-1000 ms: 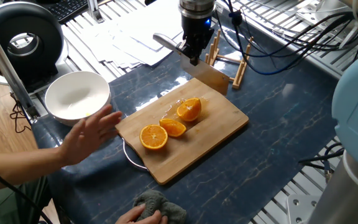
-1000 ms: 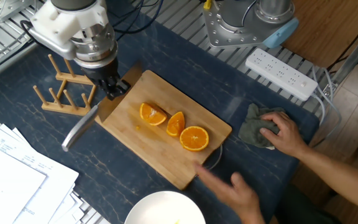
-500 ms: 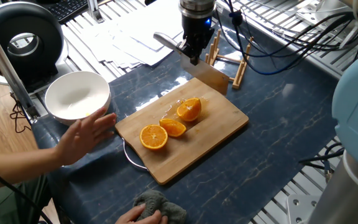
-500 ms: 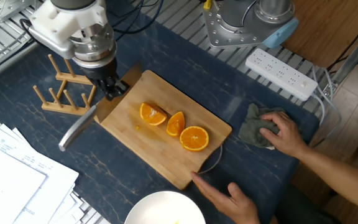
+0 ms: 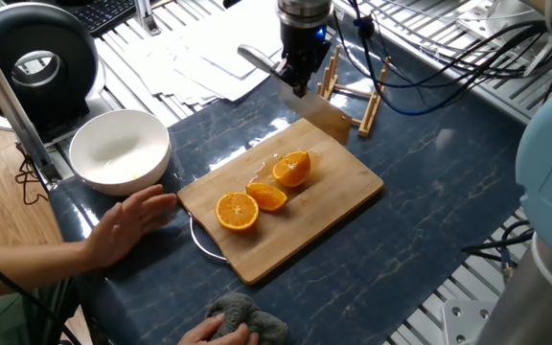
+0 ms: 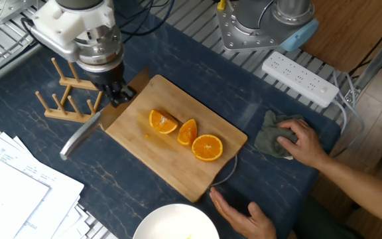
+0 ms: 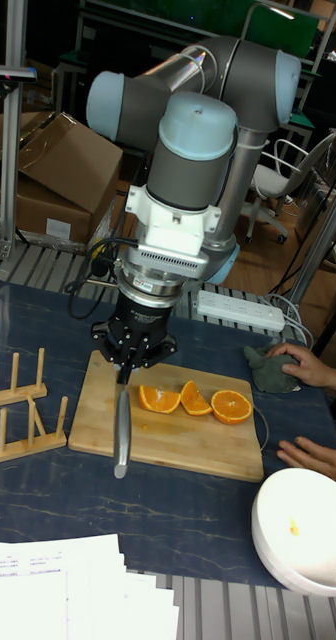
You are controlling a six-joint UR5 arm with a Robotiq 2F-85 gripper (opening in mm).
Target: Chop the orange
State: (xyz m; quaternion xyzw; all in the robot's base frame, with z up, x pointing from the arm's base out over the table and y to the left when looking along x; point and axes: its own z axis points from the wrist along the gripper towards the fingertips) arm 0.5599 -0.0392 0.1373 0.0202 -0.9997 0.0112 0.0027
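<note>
My gripper is shut on a knife. It hovers over the far corner of the wooden cutting board. The knife's blade hangs above that board edge, apart from the fruit. The orange, a chunky domed piece, lies on the board closest to the knife. Beside it are a slim wedge and a round half, cut face up.
A wooden rack stands just behind the gripper. A white bowl sits off the board's end. One hand of a person rests near the board, the other on a grey cloth. Papers lie nearby.
The person's hand has drawn back from the board toward the table edge. The knife has shifted slightly with the gripper; the fruit pieces have not moved.
</note>
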